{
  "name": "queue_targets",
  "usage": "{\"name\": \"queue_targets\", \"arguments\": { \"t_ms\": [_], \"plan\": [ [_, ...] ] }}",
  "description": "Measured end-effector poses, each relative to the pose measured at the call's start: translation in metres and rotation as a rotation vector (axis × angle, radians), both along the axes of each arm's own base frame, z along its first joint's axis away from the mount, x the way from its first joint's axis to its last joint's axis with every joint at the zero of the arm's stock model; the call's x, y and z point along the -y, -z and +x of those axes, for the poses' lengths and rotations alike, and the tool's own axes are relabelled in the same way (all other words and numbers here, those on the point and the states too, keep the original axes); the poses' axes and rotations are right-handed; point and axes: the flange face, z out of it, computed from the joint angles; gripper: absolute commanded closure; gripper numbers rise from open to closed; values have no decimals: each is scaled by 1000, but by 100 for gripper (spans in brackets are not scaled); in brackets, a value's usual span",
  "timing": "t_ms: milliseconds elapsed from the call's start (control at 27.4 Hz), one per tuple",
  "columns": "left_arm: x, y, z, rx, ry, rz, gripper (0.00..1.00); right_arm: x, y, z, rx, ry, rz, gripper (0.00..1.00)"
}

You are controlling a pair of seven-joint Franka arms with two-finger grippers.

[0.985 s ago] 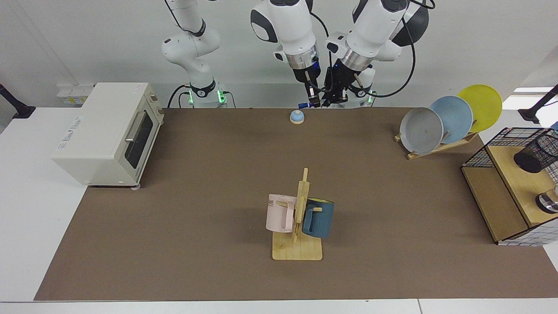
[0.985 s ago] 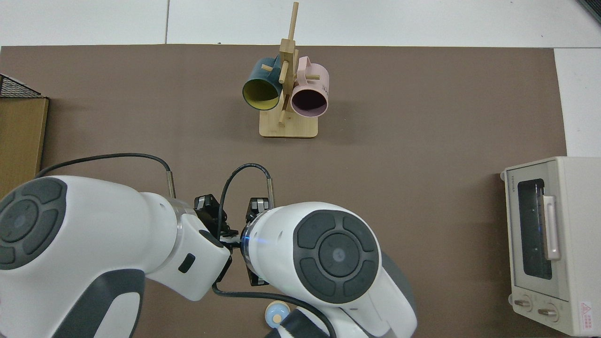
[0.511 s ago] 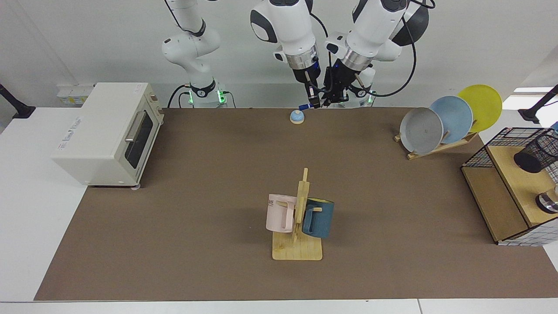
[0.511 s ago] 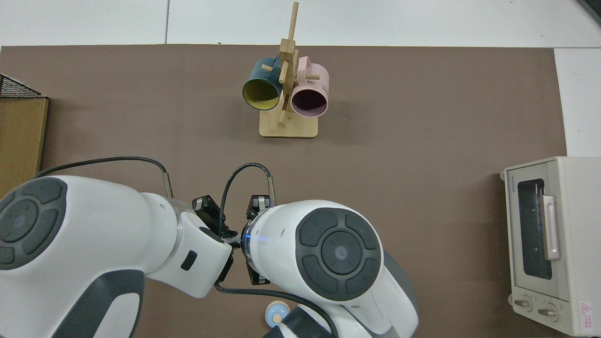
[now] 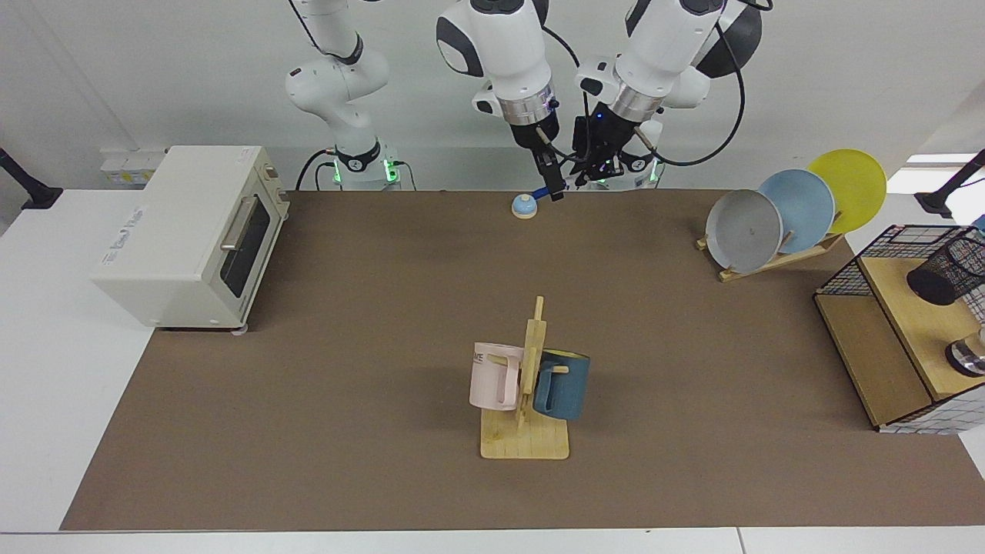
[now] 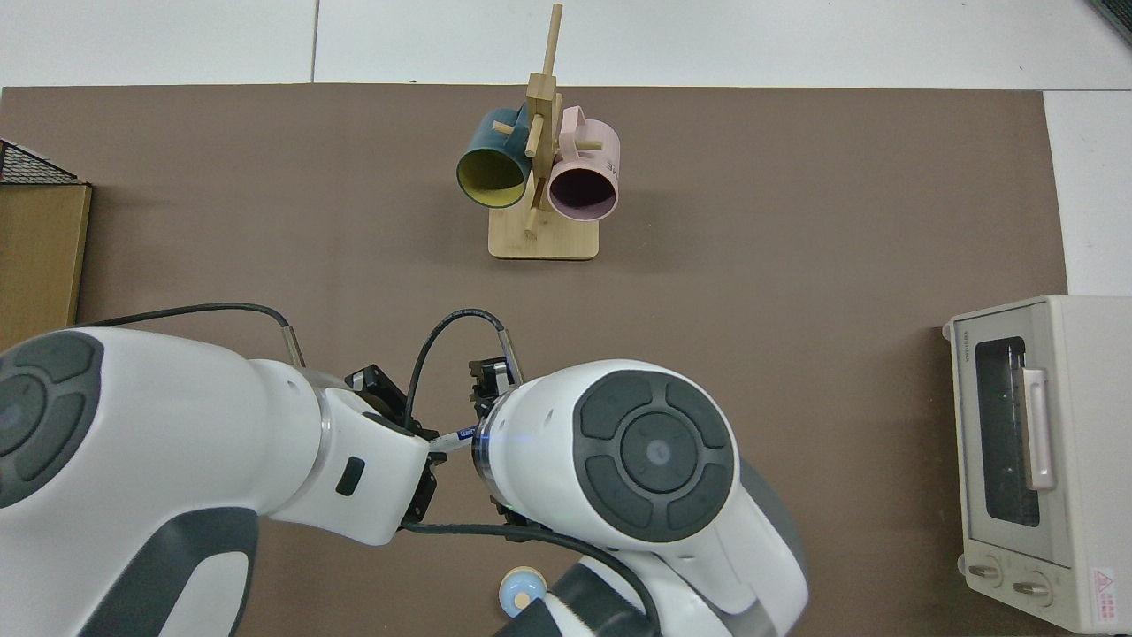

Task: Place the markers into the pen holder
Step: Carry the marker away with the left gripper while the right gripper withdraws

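Facing view: the marker [image 5: 541, 197] was seen held in the air just above and beside the call bell [image 5: 524, 205], at the far edge of the counter [image 5: 346, 346]. Its blue end projected from under the right gripper [image 5: 551, 188], which was opening. The left gripper [image 5: 596, 165] was held close by, on the side of the right gripper away from the bell and a little higher. It was holding the marker. In the top view a short stretch of the white barrel [image 6: 449, 438] was seen bridging the gap between the two wrists, roughly level.

The pen holder [image 5: 945, 271] was seen well away from the bell, upright on a wooden shelf at the counter's end.

The marker was judged to be light, stiff and smooth, so little force would be needed, but its round plastic barrel could be expected to roll or swivel in a pinch. A hold across the middle of the barrel was judged safest. The cap was best avoided, since it might pull off. One end would have to be left free to enter the cup's mouth.
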Motion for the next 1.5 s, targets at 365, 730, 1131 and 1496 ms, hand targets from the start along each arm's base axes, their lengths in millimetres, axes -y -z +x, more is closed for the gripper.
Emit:
{"name": "queue_targets", "arguments": {
  "t_ms": [365, 730, 1131, 1496],
  "plan": [
    [-36, 2, 17, 33, -63, 88, 100, 73, -9, 28, 56, -321, -76, 0],
    [-101, 5, 40, 75, -144, 234, 100, 197, -19, 79, 142, -625, -140, 0],
    [-191, 3, 60, 127, -117, 452, 100, 291, -27, 98, 184, -1004, -207, 0],
    [-287, -33, 82, 182, -69, 686, 100, 312, -58, 99, 225, -1156, -248, 0]
  ]
}}
